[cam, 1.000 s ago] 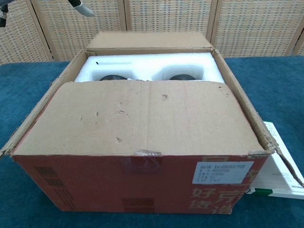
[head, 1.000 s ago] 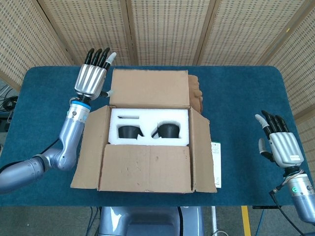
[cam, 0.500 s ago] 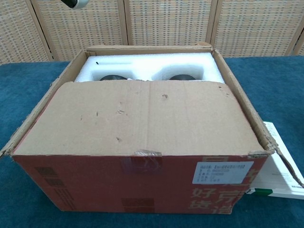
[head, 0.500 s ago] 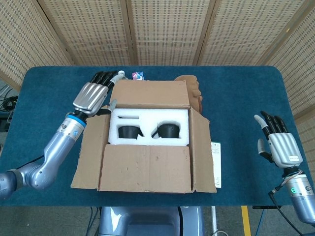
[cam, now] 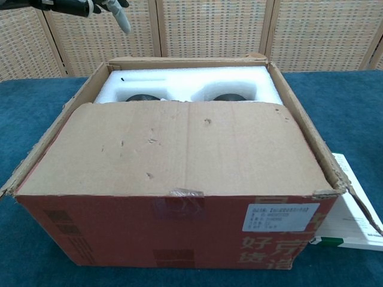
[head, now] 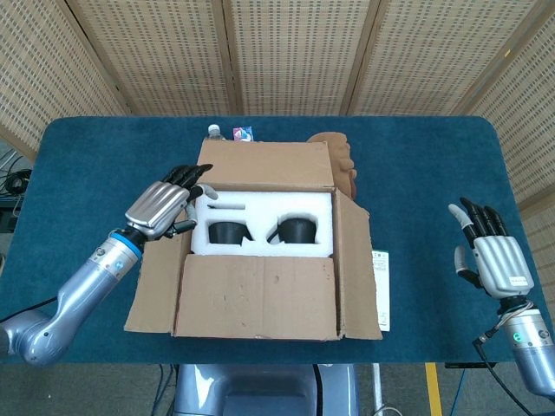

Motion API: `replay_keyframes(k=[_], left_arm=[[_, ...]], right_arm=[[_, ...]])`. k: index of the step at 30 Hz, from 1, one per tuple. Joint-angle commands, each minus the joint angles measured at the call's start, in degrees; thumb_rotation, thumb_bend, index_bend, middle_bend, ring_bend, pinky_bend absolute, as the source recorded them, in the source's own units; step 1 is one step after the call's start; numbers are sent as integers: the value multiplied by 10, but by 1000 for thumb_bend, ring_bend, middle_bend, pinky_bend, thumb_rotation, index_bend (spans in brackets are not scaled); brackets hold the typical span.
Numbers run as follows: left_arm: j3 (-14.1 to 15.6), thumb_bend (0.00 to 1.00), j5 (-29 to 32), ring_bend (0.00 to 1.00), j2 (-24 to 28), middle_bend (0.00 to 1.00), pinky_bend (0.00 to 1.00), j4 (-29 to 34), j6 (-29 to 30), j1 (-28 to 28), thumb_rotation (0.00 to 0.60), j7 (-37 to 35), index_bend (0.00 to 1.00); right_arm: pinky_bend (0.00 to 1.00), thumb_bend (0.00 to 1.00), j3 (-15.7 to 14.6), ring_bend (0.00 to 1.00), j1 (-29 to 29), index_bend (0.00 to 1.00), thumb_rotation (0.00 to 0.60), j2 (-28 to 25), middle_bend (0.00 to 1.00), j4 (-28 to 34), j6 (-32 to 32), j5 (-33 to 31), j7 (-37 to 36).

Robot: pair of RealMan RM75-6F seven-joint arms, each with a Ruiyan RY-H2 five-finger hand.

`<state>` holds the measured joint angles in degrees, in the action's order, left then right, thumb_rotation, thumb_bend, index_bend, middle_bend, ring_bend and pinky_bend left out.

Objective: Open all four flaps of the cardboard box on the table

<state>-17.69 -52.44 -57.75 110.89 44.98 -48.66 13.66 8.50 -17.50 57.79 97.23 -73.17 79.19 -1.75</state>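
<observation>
The cardboard box (head: 260,299) (cam: 179,227) stands mid-table. Its far flap (head: 264,165) lies folded back, its left flap (head: 160,277) and right flap (head: 355,269) lean outward, and its near flap (head: 256,299) (cam: 179,149) lies flat over the front half. White foam (head: 260,208) (cam: 185,84) with two dark round items shows inside. My left hand (head: 160,208) (cam: 90,7) hovers partly closed, palm down, above the box's far left corner, holding nothing. At the far right my right hand (head: 490,256) is raised, its fingers spread, well away from the box.
A white leaflet (head: 381,286) (cam: 353,209) lies against the box's right side. Behind the box are a brown object (head: 342,156), a bottle cap (head: 212,130) and a small colourful item (head: 243,133). Blue cloth covers the table (head: 434,173); wicker screens stand behind.
My left hand has pulled back from behind the far flap toward me and lowered over the box's left corner. The far flap has dropped further back. The right hand barely moved.
</observation>
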Motion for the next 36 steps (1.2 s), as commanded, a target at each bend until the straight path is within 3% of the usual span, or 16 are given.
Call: replay_keyframes(k=[1,9,22,31,36], left_arm=[[15,1000,-26,0,1,0,0,6,-5,4,183,-2,296],[44,1000,-49,0,-5,0,0,21,-15,4,175,-9,348],[91,1000,-56,0,-21,0,0,23,-22,-7,174,19,350],[109,967,-43,0,-28,0,0,27,-25,-20,173,36,350],[99,968,-38,0,-8,0,0,45,-35,-22,173,2,350]], right_arm=[[0,724,0,0,1,16,600,0,0,0,-1,-1,-1],[0,724,-1,0,3,16,600,0,0,0,-1,-2,-1],[0,724,-1,0,4,16,600,0,0,0,2,-5,1],[0,724,-1,0,6,16,600,2,0,-1,1,-7,2],[0,724,-1,0,6,16,600,4,0,-3,1,-7,1]])
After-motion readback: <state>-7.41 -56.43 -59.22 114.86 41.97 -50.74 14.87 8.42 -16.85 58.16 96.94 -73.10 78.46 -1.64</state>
